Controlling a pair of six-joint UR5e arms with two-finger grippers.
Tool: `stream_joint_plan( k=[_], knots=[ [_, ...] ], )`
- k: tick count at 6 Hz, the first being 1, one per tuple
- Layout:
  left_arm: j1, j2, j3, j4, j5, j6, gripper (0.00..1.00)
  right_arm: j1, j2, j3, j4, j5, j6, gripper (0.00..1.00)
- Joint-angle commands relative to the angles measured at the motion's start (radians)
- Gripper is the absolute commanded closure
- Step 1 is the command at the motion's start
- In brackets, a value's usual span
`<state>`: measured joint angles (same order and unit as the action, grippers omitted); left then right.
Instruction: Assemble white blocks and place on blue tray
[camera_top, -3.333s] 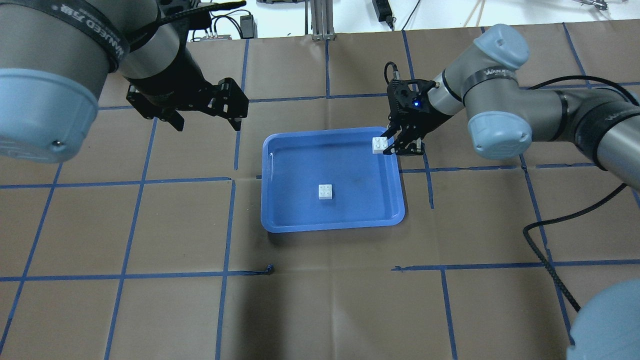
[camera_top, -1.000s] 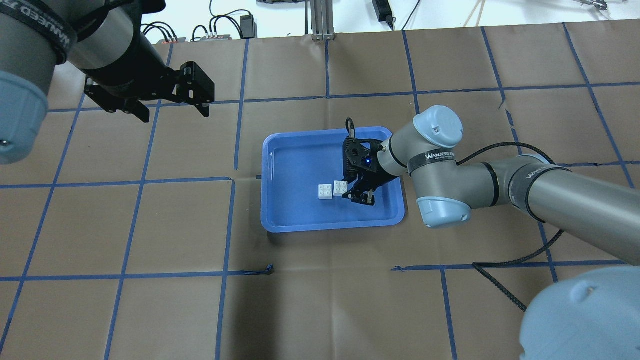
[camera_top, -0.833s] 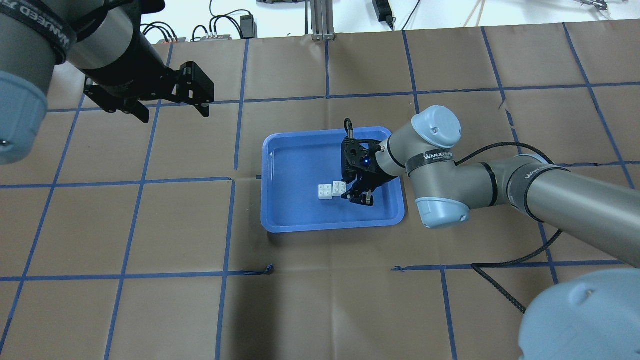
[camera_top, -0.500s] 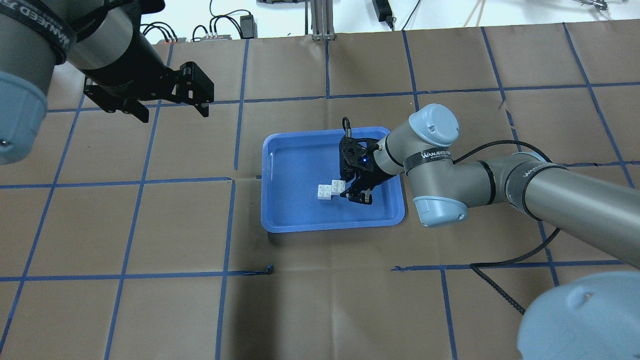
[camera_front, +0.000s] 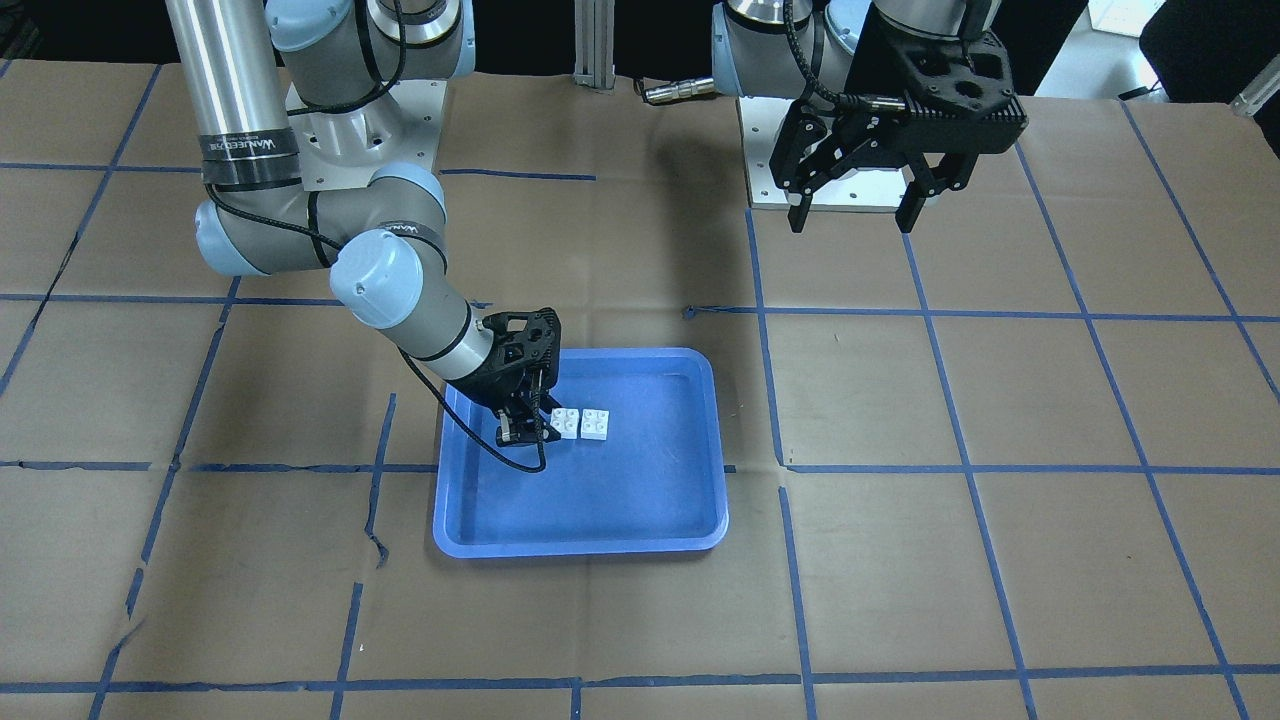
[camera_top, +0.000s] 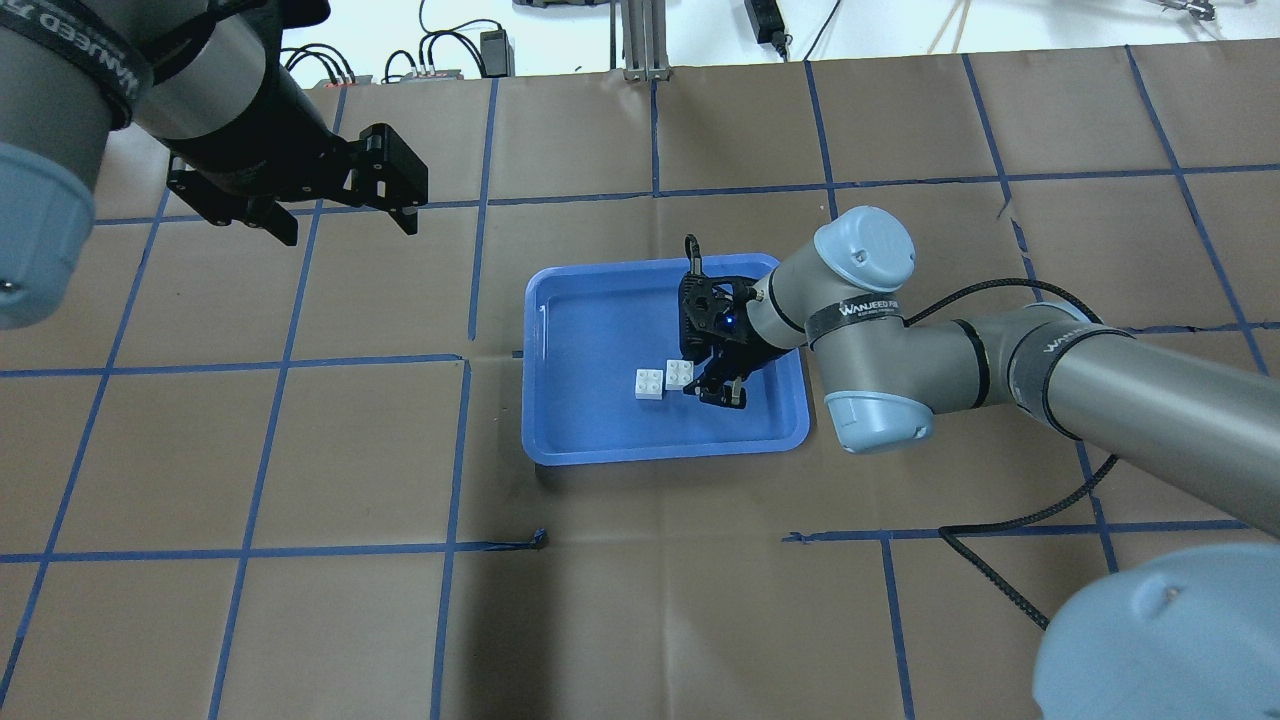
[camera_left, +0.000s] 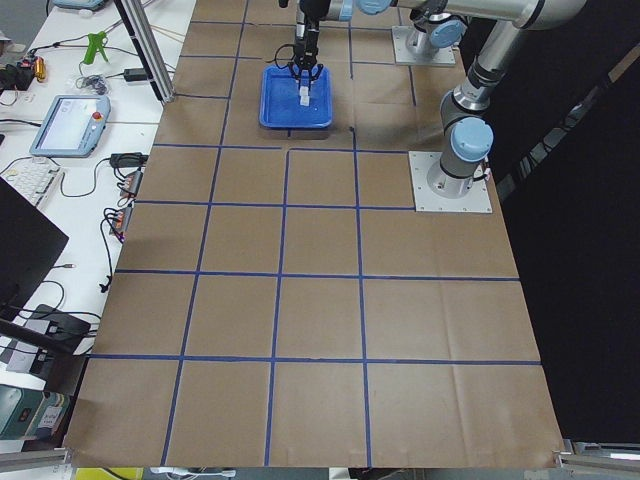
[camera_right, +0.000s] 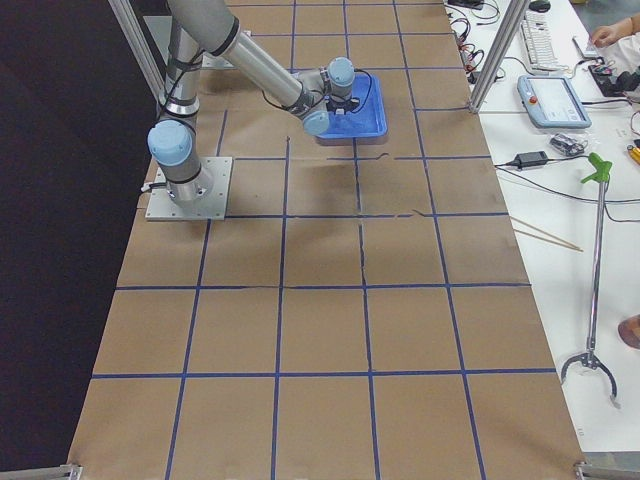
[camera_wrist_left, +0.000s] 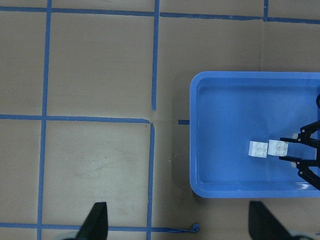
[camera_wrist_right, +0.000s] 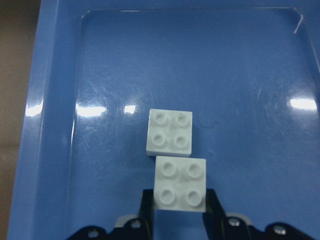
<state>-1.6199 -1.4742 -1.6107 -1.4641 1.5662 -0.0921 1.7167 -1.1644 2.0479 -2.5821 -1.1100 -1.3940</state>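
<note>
The tray (camera_top: 600, 310) lies flat on the table (camera_top: 300, 450). The left gripper (camera_top: 345, 230) hangs well away from the tray, spread wide and holding nothing. The right gripper (camera_top: 700, 385) is over the tray, pinching the held block (camera_wrist_right: 180, 184) by its sides. The loose block (camera_wrist_right: 169, 133) sits on the tray floor, just in front of the held block, studs up. The right gripper is much nearer, so it likely must move forward, then press down. Whether the blocks touch is hard to tell.

Directly ahead of held block (camera_wrist_right: 180, 184): loose white block (camera_wrist_right: 169, 132); blue tray (camera_wrist_right: 250, 165) floor free either side.
</note>
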Motion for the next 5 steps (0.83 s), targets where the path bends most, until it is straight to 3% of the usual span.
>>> stream_joint_plan(
  k=[1, 5],
  knots=[
    [0.000, 0.000, 0.000, 0.001, 0.000, 0.000, 0.01, 0.001, 0.000, 0.000, 0.002, -0.001, 0.001, 0.74],
    [0.000, 0.000, 0.000, 0.001, 0.002, 0.000, 0.01, 0.015, 0.022, 0.000, -0.003, -0.002, 0.001, 0.73]
  ],
)
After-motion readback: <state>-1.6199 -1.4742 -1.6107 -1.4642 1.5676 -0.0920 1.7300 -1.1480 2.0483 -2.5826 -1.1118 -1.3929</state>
